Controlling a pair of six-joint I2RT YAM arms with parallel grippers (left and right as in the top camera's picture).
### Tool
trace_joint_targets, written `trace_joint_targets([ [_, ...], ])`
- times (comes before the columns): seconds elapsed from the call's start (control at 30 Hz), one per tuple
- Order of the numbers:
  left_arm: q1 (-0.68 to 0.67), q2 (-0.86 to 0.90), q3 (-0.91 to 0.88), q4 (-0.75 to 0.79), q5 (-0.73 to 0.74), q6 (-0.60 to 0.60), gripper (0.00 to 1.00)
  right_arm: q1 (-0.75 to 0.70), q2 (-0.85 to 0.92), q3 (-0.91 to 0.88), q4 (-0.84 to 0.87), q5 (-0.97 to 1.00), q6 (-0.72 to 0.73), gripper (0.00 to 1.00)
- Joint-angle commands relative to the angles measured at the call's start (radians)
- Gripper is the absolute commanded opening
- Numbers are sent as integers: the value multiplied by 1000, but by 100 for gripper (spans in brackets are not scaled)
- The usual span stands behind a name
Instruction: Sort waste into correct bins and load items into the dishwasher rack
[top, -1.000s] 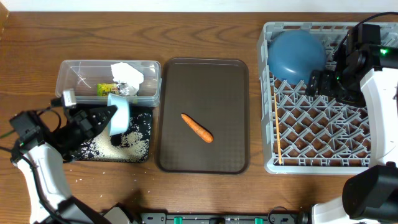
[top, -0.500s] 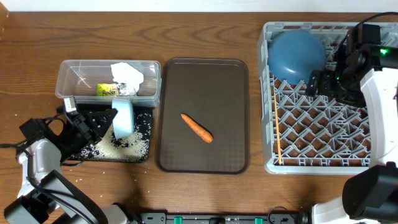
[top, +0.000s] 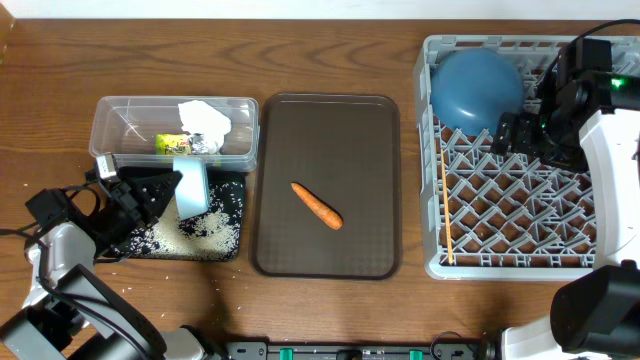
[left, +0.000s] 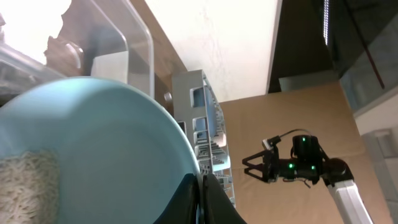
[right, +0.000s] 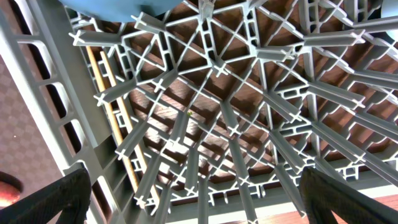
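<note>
Your left end effector (top: 178, 186) was clenched on the rim of the small light-blue cup (top: 192, 186), holding it tipped on its side over the shallow black tray (top: 228, 192) at the left of the bench (top: 330, 50). White rice (top: 205, 228) lay scattered across that tray, and in the left wrist view a patch of rice clung to the inside of the cup. Just behind the tray stood the clear plastic tub (top: 100, 125), with the crumpled white napkin (top: 204, 121) and the small yellow-green wrapper (top: 171, 144) inside it. The orange carrot (top: 317, 204) lay near the middle of the dark brown serving tray (top: 330, 140), which sat between the bins and the grey dishwasher rack (top: 425, 150). In the rack, the large dark-blue bowl (top: 477, 88) sat at the far left corner and the wooden chopsticks (top: 445, 205) lay along the left wall. Your right end effector (top: 508, 132) hung over the rack just beside the bowl, its fingers (right: 62, 193) spread wide and holding nothing.
</note>
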Motion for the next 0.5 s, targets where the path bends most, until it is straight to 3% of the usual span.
trace_joint_targets([
  [0.0,6,15,-1,13,29,-49,6,2,-6,-1,-7,11,-11,99],
  [0.17,5,21,-1,43,-30,-104,6,2,-6,-1,-10,11,-11,99],
  [0.2,5,23,-2,51,34,-114,6,2,-6,-1,-8,11,-10,99],
  [0.47,8,25,-1,81,32,-175,6,2,-6,-1,-7,11,-10,99],
])
